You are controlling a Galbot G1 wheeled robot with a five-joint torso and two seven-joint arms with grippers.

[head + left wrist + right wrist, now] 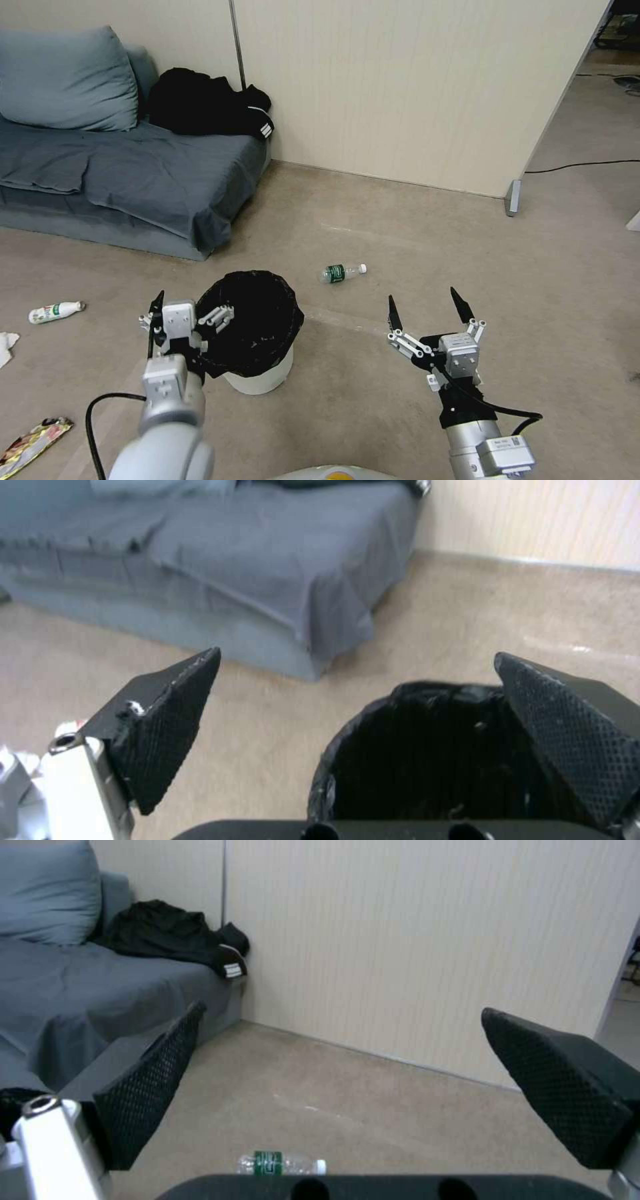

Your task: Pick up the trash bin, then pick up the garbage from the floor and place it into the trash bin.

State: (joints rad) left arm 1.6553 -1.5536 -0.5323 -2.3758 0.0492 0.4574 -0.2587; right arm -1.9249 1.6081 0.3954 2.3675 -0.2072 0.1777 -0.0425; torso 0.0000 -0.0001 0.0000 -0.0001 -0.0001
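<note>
Nearest the robot, the left gripper is hanging at the left rim of the trash bin, its fingers spread wide. In the left wrist view one finger is sitting outside the bin over the floor, and the other finger is sitting over the black bag's opening, so the rim is lying between them without being pinched. The bin is standing upright on the carpet, just ahead of the robot and a little to its left, its white base showing under the folded black liner.

On the robot's right, the right gripper is hovering above bare carpet, well apart from the bin, with its two black fingers held wide open and holding nothing.

At the near left edge, a yellow and red wrapper is lying flat on the floor, and a crumpled white tissue is lying a little beyond it. Farther out, a white bottle is lying on its side.

Beyond the bin, a small clear bottle with a green label is lying on its side on the carpet, between the two grippers and farther out.

Farther back, a grey sofa is standing against the wall, with a black garment lying on its far end.
</note>
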